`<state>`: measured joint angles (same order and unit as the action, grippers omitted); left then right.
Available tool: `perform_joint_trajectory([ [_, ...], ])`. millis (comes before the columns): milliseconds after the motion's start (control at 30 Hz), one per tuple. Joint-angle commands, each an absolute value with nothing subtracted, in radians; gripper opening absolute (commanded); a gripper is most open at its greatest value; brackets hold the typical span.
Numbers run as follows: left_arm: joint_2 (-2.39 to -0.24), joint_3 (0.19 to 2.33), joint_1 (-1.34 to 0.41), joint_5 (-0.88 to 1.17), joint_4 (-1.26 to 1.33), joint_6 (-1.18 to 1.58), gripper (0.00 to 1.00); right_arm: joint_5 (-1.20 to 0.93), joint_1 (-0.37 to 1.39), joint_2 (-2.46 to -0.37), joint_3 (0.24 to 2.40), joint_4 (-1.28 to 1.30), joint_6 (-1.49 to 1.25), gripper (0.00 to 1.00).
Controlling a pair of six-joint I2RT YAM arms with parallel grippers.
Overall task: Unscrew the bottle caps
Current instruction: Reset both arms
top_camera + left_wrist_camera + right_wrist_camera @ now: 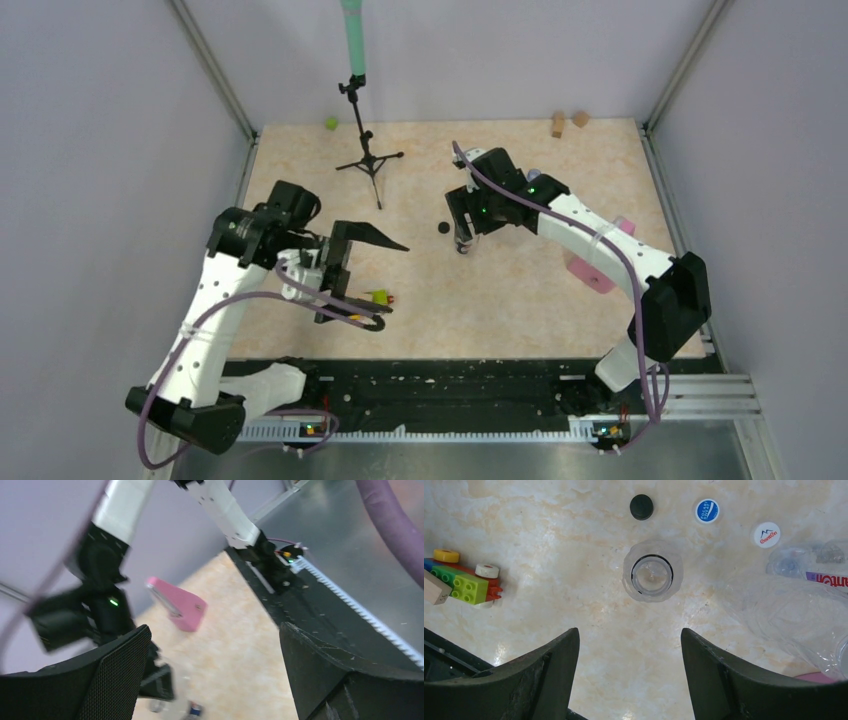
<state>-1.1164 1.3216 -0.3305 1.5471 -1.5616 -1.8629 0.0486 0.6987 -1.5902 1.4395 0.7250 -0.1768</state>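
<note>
Bottle [653, 575] stands uncapped on the surface [574, 540], mouth up, beneath the right gripper [629, 632], whose jaws are apart and hold nothing. Beyond it lie a black cap [641, 506], a blue cap [707, 511] and a white cap [766, 534], all loose. The left gripper [215, 630] is spread wide and empty, well apart from them.

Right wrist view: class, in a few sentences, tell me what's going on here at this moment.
The right gripper hovers open, looking straight down on an upright clear bottle whose mouth looks uncapped. Three loose caps lie on the table beyond it: a black cap, a blue cap and a white cap. The other bottles lie on their sides to the right. The left gripper is open and empty, away from the bottles.
</note>
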Motion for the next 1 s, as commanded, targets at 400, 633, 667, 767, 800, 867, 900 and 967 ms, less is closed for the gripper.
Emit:
perform_joint_trajectory([
  [400, -1.287, 1.628, -0.36, 1.68, -1.582, -1.986, 0.98, 0.077, 0.719, -1.545, 1.468, 0.715, -0.19, 0.73],
  [633, -1.294, 1.676, -0.472, 1.681, -1.586, -1.845, 0.98, 0.076, 0.723, -1.555, 1.469, 0.714, -0.183, 0.73],
  [667, -1.265, 1.632, -0.505, 1.681, -1.587, -1.832, 0.98, 0.077, 0.723, -1.553, 1.471, 0.716, -0.182, 0.73],
  [767, -1.127, 1.437, -0.539, 1.679, -1.588, -1.893, 0.98, 0.073, 0.723, -1.547, 1.47, 0.715, -0.181, 0.73],
  [800, -1.071, 1.37, -0.539, 1.664, -1.588, -1.941, 0.98, 0.07, 0.723, -1.546, 1.469, 0.715, -0.181, 0.73],
  [867, -0.954, 1.261, -0.502, 1.622, -1.588, -1.975, 0.98, 0.067, 0.724, -1.543, 1.465, 0.717, -0.179, 0.73],
  [900, -0.882, 1.221, -0.477, 1.621, -1.58, -1.979, 0.98, 0.069, 0.724, -1.543, 1.463, 0.718, -0.179, 0.73],
  [967, -0.801, 1.173, -0.447, 1.566, -1.494, -1.872, 0.98, 0.071, 0.726, -1.545, 1.462, 0.722, -0.179, 0.73],
])
